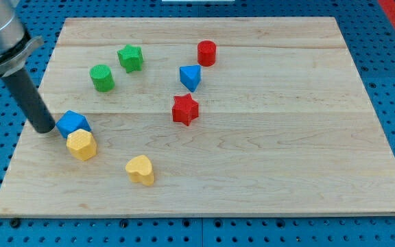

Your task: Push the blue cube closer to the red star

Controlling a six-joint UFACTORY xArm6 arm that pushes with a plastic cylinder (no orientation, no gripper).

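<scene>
The blue cube [73,123] sits on the wooden board at the view's left, touching a yellow hexagonal block [81,145] just below it. The red star [185,110] lies near the board's middle, well to the right of the cube. My tip [44,130] rests on the board right against the cube's left side. The dark rod rises from it toward the view's top left.
A blue triangular block [190,77] and a red cylinder [206,53] lie above the red star. A green cylinder [102,77] and a green star [130,57] lie above the cube. A yellow heart [140,169] lies lower middle. The board's left edge [20,140] is close to my tip.
</scene>
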